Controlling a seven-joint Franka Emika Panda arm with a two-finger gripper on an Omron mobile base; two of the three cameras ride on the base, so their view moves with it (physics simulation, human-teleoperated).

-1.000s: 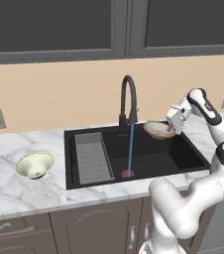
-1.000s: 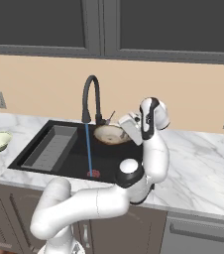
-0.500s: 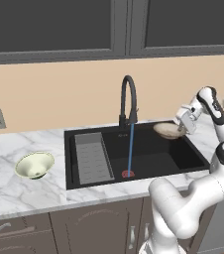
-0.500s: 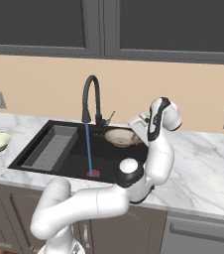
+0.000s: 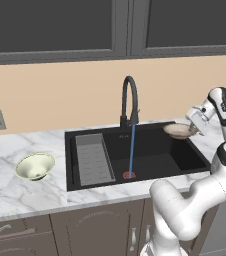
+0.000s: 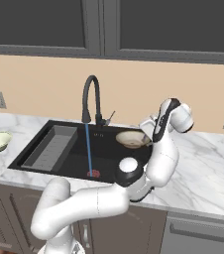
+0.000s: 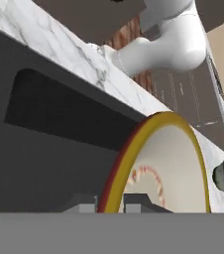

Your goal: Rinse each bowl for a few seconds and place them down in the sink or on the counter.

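Since a second ago the arm has swung right, carrying the beige bowl (image 5: 177,130) away from the water stream (image 5: 131,149) to the right end of the sink (image 5: 185,156). Around that black basin the marble counter (image 5: 15,197) spreads out, with the ribbed rack (image 5: 92,159) at the basin's left end and the arched faucet (image 5: 129,101) running down to the red drain (image 5: 128,175). Over the sink's right rear corner, the beige bowl hangs held roughly level, above the basin. The gripper (image 5: 198,127) pinches its brownish rim between the fingers (image 7: 139,202). Well apart, the cream-green bowl (image 5: 34,166) sits upright on the counter left of the sink.
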